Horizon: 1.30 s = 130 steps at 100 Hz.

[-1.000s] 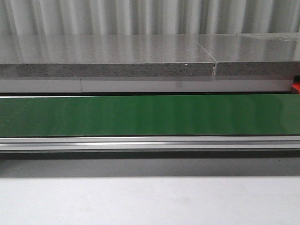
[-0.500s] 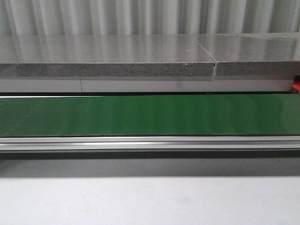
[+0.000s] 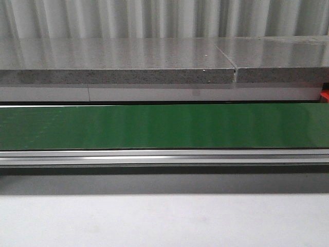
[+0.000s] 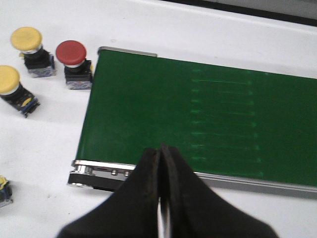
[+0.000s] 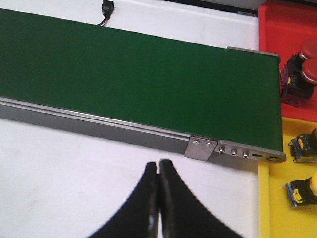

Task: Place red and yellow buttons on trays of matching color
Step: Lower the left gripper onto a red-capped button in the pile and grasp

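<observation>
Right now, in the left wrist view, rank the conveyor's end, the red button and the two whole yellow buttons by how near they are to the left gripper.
From the left gripper:
1. Conveyor end, just ahead of the shut fingertips.
2. Red button, beside the belt's far corner.
3. Yellow button lying tilted and upright yellow button, out past the red: the tilted one is nearer.

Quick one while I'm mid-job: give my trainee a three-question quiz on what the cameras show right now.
1. True or false: the left end effector is shut and holds nothing.
2. Which colour is the button nearest the green belt's end in the left wrist view: A red, B yellow?
3. Fill in: in the right wrist view, the red buttons sit on the ___ tray.

Key: 1 true; 2 A; 3 red.
</observation>
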Available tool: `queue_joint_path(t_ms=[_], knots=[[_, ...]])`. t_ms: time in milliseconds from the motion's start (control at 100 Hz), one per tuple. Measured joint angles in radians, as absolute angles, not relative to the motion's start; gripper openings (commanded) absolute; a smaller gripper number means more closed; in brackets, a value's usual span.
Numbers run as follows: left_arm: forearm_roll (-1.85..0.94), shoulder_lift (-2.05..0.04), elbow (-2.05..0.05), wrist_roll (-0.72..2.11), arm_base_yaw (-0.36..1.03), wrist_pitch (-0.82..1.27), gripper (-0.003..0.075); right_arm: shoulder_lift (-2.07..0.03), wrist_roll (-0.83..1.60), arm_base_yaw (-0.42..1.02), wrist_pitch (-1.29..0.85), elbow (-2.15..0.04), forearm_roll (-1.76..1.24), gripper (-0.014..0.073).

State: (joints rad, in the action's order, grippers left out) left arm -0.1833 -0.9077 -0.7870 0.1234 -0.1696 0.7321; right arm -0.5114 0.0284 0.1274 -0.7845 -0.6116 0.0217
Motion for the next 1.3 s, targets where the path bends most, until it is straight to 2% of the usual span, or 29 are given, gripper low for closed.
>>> queue_joint_path(t_ms=[80,290,350,590,840,1080,1300], knots=[[-0.188,-0.945,-0.796,0.123,-0.232,0.734,0.0066,-0.511,0.028,0.127,-0.784,-0.612,0.022,-0.0069],[-0.21,-1.035,-0.802,0.122,-0.387,0.763,0.0464,-0.511,0.028,0.127,-0.784,-0.612,0.022,-0.0069],[-0.211,-1.058,-0.802,0.12,-0.415,0.768,0.0529,-0.511,0.028,0.127,-0.784,-0.612,0.022,-0.0069],[-0.215,-1.18,-0.84,0.098,-0.523,0.833,0.0533,-0.511,0.031,0.127,-0.784,-0.612,0.022,-0.0069],[-0.208,-1.38,-1.016,0.059,-0.63,1.028,0.0527,-0.511,0.031,0.127,-0.784,-0.612,0.022,-0.0069],[-0.12,-1.556,-1.14,0.018,-0.648,1.158,0.0525,-0.511,0.031,0.127,-0.784,-0.612,0.022,-0.0069],[-0.081,-1.64,-1.164,0.0,-0.648,1.129,0.0525,-0.511,0.031,0.127,-0.784,-0.612,0.022,-0.0069]])
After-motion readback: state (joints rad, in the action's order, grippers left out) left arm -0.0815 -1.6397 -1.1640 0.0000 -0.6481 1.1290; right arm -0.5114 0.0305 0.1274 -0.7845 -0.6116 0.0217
